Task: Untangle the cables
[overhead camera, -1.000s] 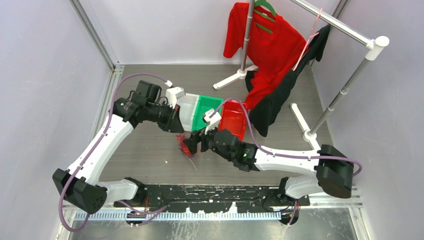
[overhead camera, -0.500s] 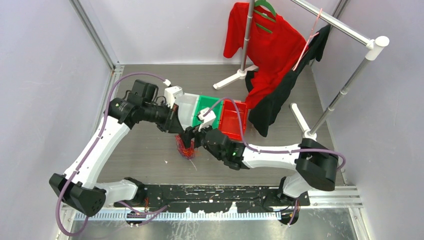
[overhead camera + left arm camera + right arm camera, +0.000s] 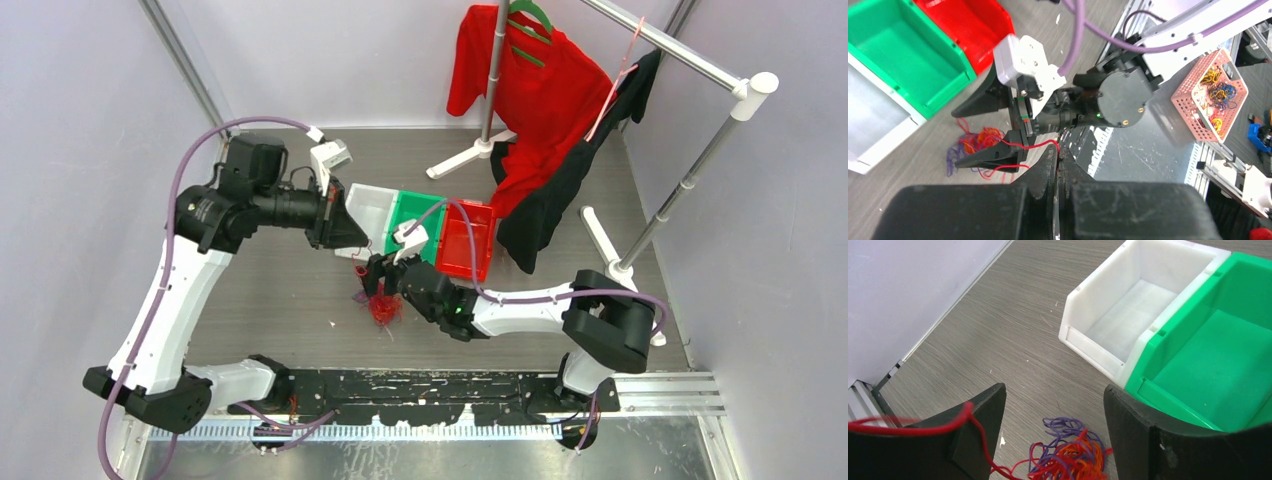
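Observation:
The cables point(image 3: 382, 308) lie as a small red, orange and purple tangle on the grey table, just in front of the bins. My right gripper point(image 3: 374, 280) is open and straddles the tangle point(image 3: 1074, 456), its fingers point(image 3: 979, 422) on either side. One red strand point(image 3: 923, 424) runs out of the heap, over the right gripper's left finger, and up to my left gripper point(image 3: 1058, 151). The left gripper point(image 3: 348, 238) is shut on that red strand, raised above and left of the heap point(image 3: 975, 144).
A white bin point(image 3: 365, 205), a green bin point(image 3: 410, 215) and a red bin point(image 3: 465, 240) stand side by side behind the tangle. A clothes rack point(image 3: 690, 60) with red and black garments fills the back right. A pink basket point(image 3: 1210, 92) sits beyond the near table edge.
My left gripper has pulled back up and to the left, drawing a red strand out of the tangle. My right gripper has swung left and come down astride the heap, which shifted slightly.

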Robot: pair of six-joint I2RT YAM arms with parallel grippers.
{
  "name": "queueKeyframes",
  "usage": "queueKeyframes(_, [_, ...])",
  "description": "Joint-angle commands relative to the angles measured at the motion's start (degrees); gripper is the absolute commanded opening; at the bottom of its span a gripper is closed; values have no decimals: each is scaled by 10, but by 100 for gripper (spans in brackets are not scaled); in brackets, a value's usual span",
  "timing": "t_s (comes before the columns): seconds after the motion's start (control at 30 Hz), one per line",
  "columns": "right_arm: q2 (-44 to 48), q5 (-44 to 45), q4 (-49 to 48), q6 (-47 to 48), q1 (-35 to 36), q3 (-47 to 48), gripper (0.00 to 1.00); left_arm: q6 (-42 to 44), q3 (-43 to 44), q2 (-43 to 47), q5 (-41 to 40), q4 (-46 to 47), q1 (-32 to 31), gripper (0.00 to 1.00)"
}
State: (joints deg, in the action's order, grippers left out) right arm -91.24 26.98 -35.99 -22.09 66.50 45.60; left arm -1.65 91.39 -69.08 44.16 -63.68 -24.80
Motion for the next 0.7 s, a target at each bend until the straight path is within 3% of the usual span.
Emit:
queueKeyframes(0.0, [6,18,-55,-26,-3,-30,76,-10,73,11,22,-7,-3,0])
queueKeyframes(0.37, [25,32,-85,-81,-3,-124,75,19,258,-23,-75,-33,-3,0])
queueKeyframes(0.67, [33,30,-84,-97,-3,-147,74,32,370,-50,-156,-12,-3,0])
